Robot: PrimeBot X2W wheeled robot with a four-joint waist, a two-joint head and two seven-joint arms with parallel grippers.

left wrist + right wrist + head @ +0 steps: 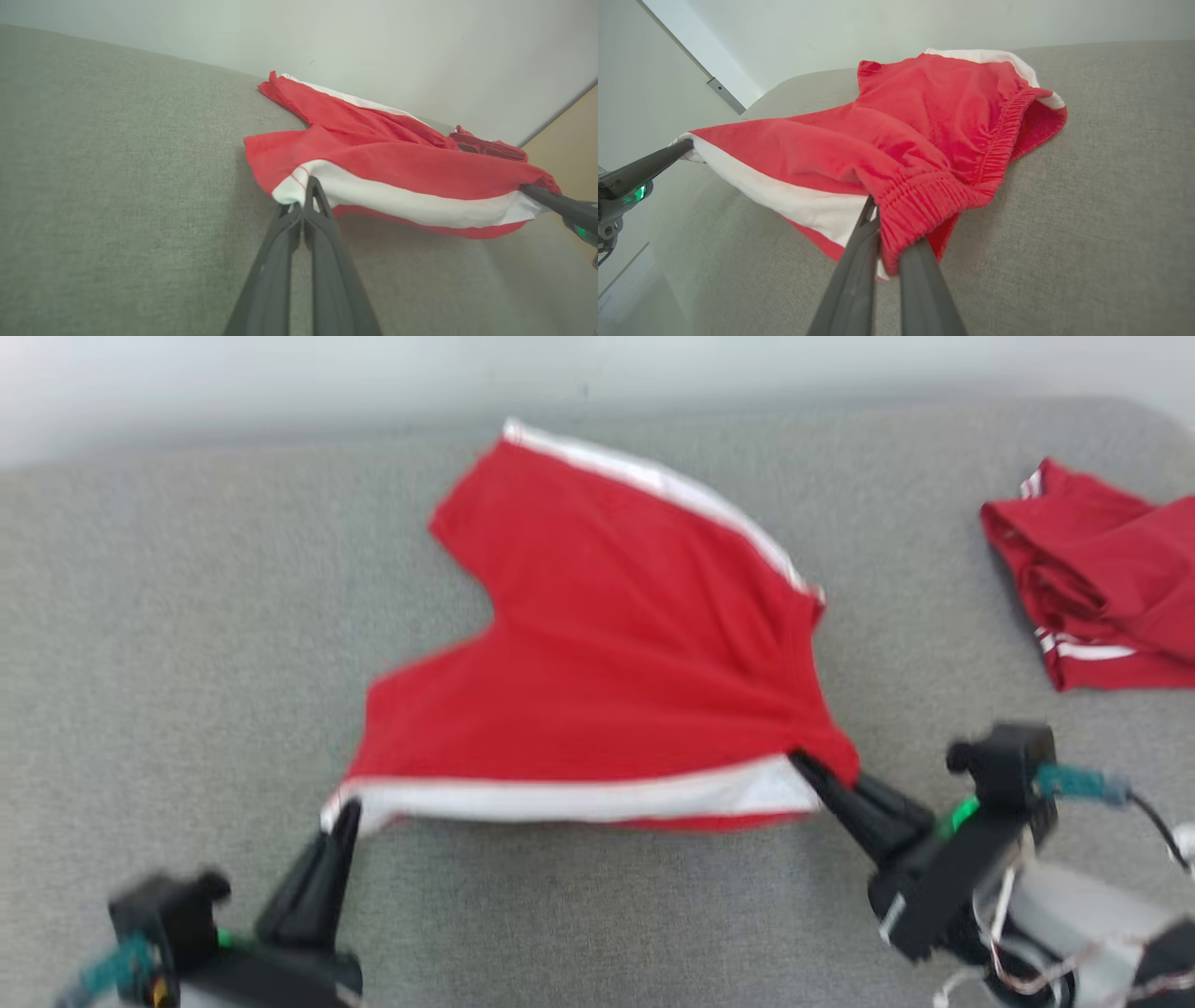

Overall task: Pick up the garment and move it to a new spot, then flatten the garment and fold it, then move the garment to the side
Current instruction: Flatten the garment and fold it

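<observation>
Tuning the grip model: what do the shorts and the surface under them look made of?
The shorts look like soft matte knit, maybe cotton or fleece: fuzzy nap, limp drape, gathered elastic waistband. The surface looks like grey matte woven upholstery with a coarse visible weave.

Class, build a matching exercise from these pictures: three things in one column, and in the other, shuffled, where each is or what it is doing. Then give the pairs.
Column one
1. left gripper
2. right gripper
3. second red garment

Column two
A. lies apart, at the right of the grey surface
B. shut on the white-striped corner of the shorts
C. shut on the shorts' elastic waistband

Pairs: 1-B, 2-C, 3-A
</observation>
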